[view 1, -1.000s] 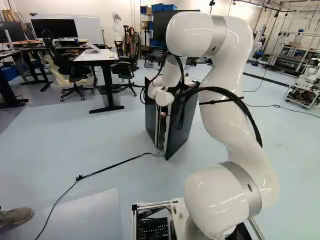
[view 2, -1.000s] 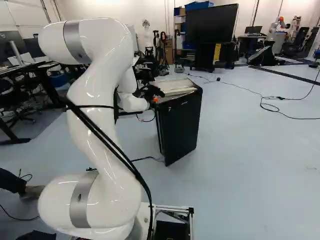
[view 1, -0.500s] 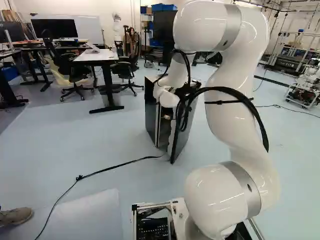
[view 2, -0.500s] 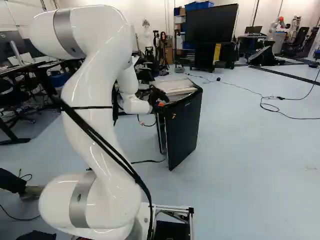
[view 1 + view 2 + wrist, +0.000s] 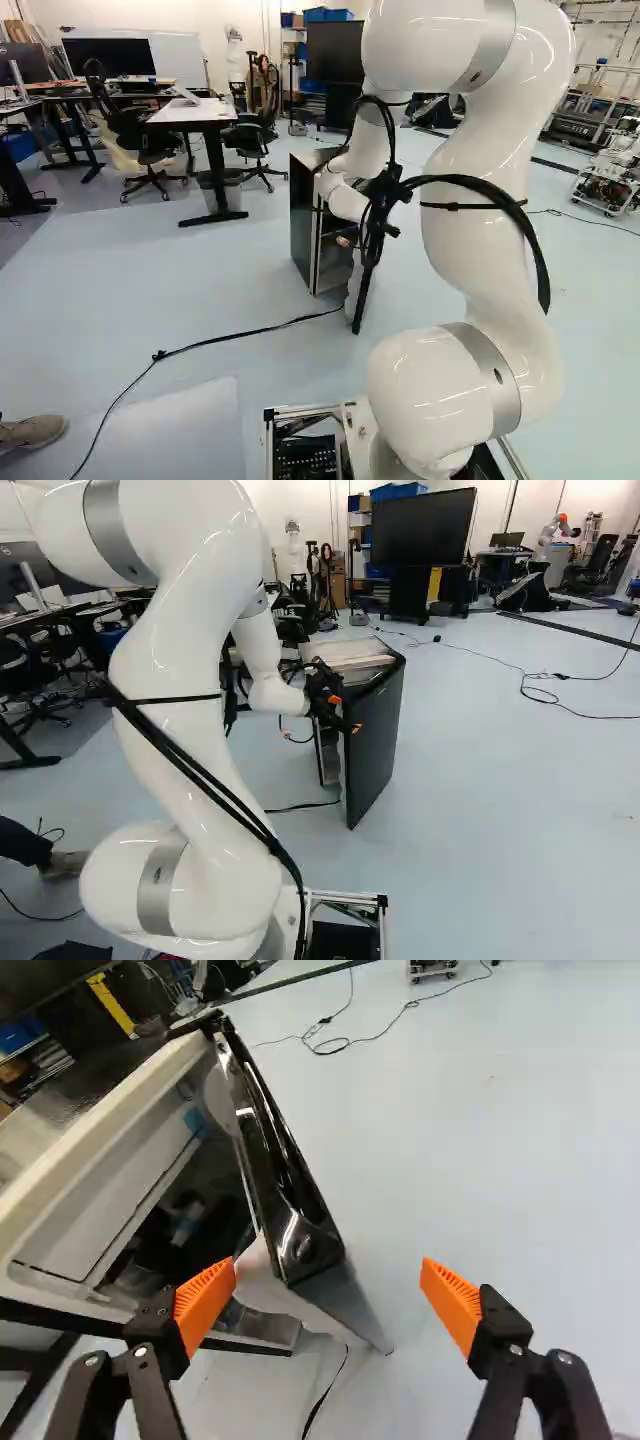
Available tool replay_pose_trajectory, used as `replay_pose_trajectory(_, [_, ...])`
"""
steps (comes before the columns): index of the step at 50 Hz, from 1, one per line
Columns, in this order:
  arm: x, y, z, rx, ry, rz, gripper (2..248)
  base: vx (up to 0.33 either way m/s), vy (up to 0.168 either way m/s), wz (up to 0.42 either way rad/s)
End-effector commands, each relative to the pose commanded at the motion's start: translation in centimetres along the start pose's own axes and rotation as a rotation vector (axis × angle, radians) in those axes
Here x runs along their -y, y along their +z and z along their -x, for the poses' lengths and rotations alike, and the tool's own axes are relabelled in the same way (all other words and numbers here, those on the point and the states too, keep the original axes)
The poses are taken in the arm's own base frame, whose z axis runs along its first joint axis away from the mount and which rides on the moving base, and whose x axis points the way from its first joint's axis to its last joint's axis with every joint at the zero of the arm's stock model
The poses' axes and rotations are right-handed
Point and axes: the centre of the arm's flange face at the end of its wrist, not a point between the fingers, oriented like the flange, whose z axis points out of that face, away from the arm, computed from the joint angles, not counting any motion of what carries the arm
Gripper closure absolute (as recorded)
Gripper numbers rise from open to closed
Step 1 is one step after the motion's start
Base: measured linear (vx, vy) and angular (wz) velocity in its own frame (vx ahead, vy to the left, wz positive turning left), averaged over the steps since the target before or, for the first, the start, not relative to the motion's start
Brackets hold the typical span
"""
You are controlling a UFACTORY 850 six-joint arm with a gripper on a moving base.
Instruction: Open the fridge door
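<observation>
Black fridge door (image 5: 374, 745) stands ajar ahead of the arm, its edge between the widely spread fingers of the gripper (image 5: 346, 714), the fridge (image 5: 302, 220) revealing a pale upper compartment (image 5: 110, 1200) and shadowy, indistinct contents.

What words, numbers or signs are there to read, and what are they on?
No words, numbers or signs can be read.
Fridge door: nothing readable.
Dark screen at the far left of the left base view: any mark there is too small to read.
</observation>
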Motion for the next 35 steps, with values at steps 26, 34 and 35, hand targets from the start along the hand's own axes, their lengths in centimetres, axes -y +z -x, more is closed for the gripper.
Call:
replay_pose_trajectory(26, [-2.2, -0.4, -0.8, -0.033, 0.032, 0.055, 3, 0.0, 0.0, 0.0])
replay_pose_trajectory(34, [-2.2, -0.3, -1.2, -0.074, 0.036, 0.061, 3, 0.0, 0.0, 0.0])
replay_pose_trajectory(35, [-2.3, -0.3, -1.3, -0.08, 0.037, 0.062, 3, 0.0, 0.0, 0.0])
